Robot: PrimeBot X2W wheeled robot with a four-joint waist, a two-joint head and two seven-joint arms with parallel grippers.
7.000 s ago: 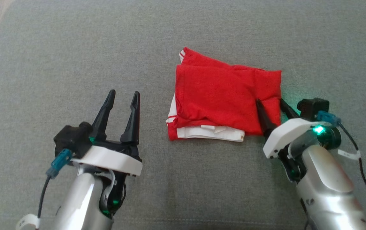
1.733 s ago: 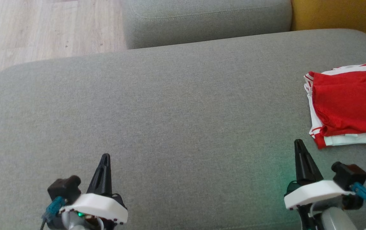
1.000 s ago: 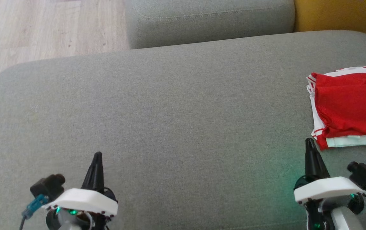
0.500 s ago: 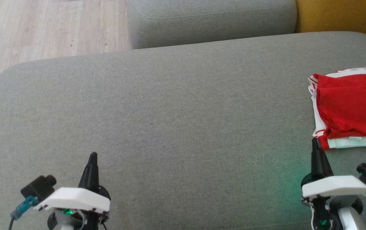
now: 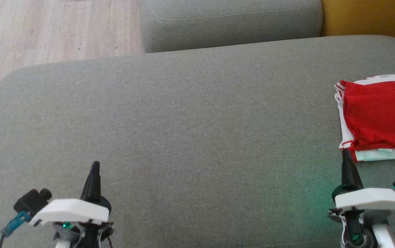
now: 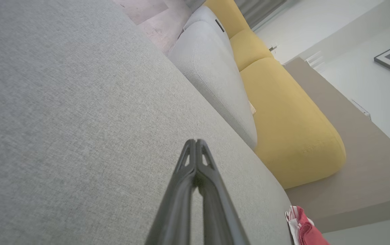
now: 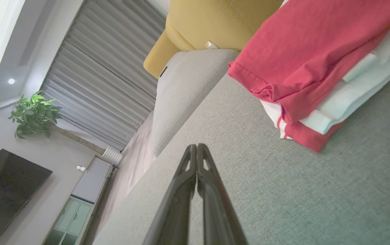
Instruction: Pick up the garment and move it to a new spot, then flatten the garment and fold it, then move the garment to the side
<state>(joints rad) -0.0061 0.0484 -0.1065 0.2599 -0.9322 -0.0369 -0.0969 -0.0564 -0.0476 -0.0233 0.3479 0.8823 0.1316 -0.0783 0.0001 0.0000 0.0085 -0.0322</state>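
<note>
1 folded red-and-white garment (image 5: 380,117) at the right edge of the grey sofa seat (image 5: 190,120). Near the front edge, 2 empty: left claw (image 5: 94,165) and right claw (image 5: 345,153), both pinched fully together.

The right gripper (image 7: 197,147), its fingers pressed together and holding nothing, hovers over the grey sofa cushion (image 7: 249,190) near the folded red-and-white garment (image 7: 304,64).

Soft, even light, seemingly daylight, leaves the grey cushion (image 5: 197,120) nearly shadowless. A green glow tints its fabric beside the right gripper (image 5: 345,154). The head view is slightly soft; the wrist views bend lines at their edges.
</note>
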